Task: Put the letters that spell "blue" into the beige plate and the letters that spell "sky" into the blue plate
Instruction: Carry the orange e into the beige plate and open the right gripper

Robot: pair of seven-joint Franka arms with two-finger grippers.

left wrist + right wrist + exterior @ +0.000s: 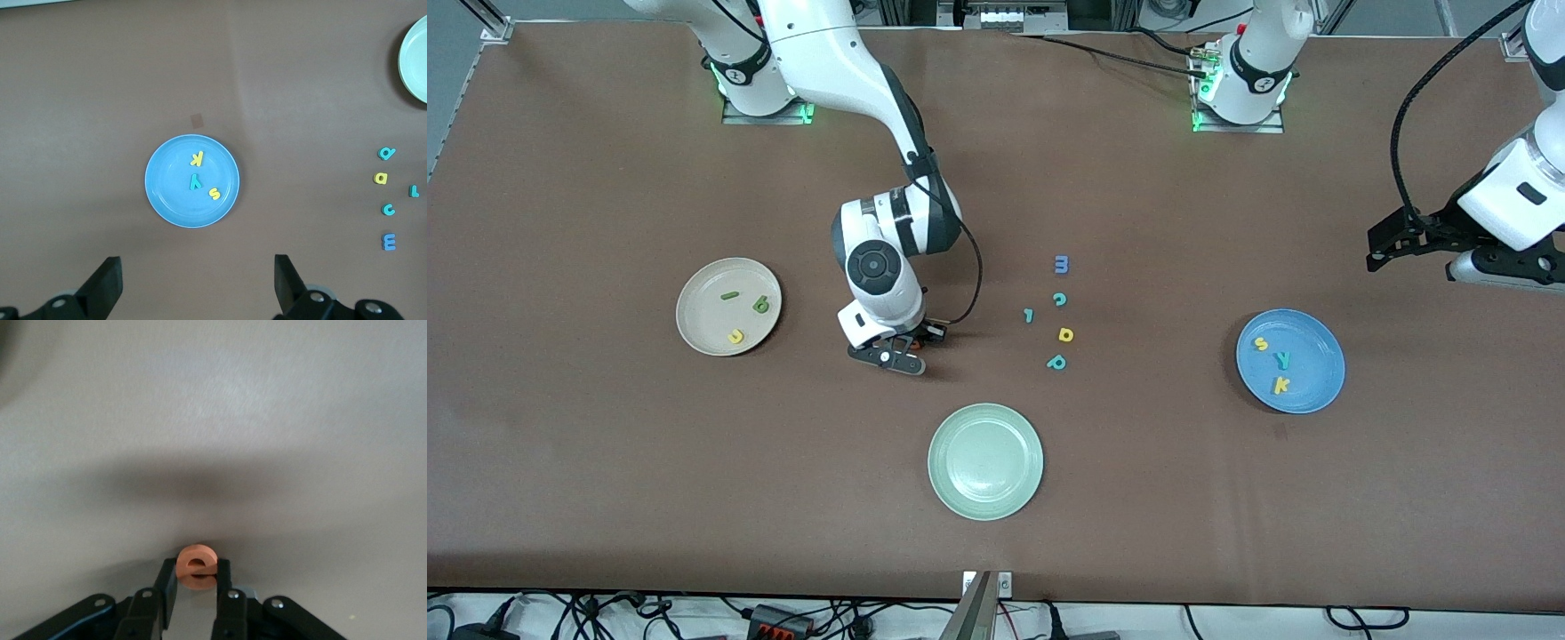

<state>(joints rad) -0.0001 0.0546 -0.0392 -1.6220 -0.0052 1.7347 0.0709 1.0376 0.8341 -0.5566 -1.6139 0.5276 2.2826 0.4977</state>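
The orange e [197,567] stands between the fingers of my right gripper [196,572], which is shut on it. That gripper [903,354] is low at the table between the beige plate [703,320] and the loose letters. The beige plate holds the green l [730,295], green b [761,305] and yellow u [735,336]. The blue plate [1316,356] holds the yellow s [1261,344], teal y [1282,360] and yellow k [1281,385]. My left gripper [198,267] waits open and high above the table, close to the blue plate [167,190].
A pale green plate [985,460] lies near the front camera. Loose letters lie mid-table: a blue m-like piece [1061,264], a teal c [1059,300], a teal hooked piece [1029,315], a yellow d [1065,334] and a teal p [1056,362].
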